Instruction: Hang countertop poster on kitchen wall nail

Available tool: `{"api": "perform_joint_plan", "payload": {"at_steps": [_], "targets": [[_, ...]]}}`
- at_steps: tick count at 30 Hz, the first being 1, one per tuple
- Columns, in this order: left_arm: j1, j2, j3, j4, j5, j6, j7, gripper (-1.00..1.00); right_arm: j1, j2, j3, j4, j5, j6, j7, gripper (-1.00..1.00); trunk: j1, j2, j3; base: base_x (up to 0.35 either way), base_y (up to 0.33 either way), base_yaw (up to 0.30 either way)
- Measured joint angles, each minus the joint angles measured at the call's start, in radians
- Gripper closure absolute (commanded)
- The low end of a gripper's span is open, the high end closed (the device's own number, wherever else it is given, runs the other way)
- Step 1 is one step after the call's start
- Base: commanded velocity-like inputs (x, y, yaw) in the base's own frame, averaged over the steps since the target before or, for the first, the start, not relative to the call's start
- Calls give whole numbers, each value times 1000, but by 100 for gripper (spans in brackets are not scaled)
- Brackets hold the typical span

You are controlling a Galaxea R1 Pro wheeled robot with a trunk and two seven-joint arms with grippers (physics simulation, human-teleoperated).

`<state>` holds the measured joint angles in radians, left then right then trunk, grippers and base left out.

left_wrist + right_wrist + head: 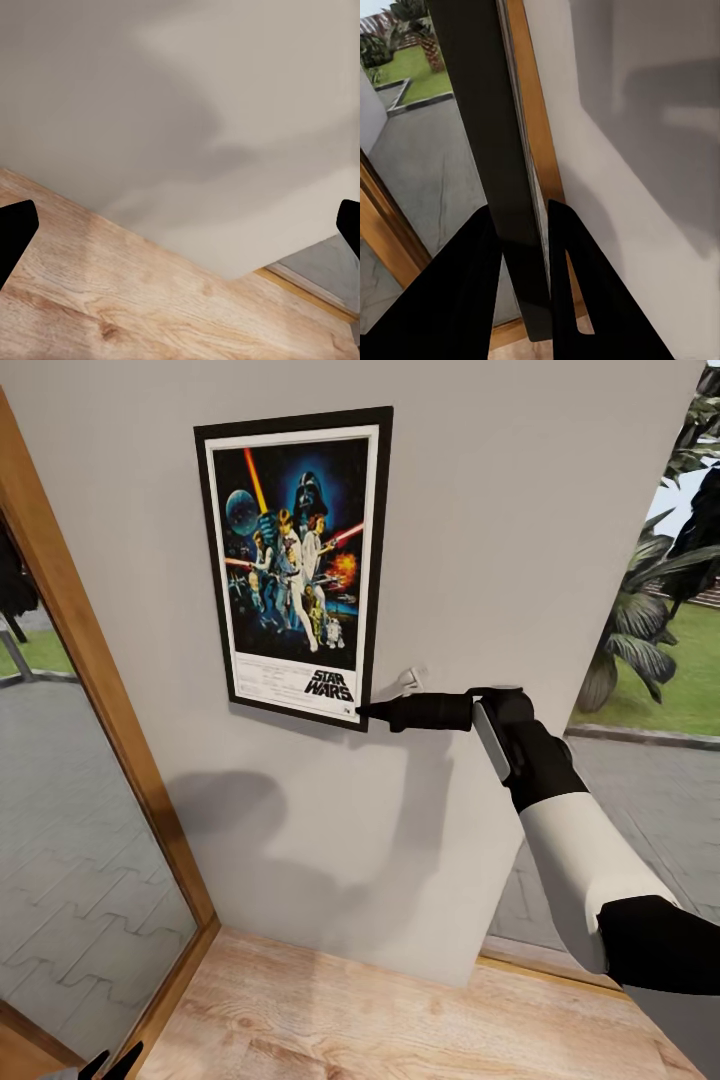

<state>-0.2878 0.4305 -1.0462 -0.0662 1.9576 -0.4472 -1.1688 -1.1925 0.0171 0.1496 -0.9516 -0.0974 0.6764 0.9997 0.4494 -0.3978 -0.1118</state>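
Black-framed poster (295,565) flat on wall, stiff and light; right gripper (362,710) pinches its 5 o'clock corner; left gripper (180,225) gapes, empty.

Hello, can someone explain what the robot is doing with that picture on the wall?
The robot's right claw is shut on the lower right corner of the poster, holding it flat against the grey wall. A small nail or hook sticks out of the wall just beside that corner. The left claw is open and low, near the wooden floor, holding nothing. Whether the poster already hangs by itself cannot be told.
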Motion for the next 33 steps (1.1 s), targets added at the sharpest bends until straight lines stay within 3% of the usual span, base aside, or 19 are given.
{"api": "perform_joint_plan", "payload": {"at_steps": [33], "targets": [[0,-3,-2,0,-1,-1,0,-100,-3,0,0,2,-1,1,-4,100,0,0,0,25,0,0]]}}
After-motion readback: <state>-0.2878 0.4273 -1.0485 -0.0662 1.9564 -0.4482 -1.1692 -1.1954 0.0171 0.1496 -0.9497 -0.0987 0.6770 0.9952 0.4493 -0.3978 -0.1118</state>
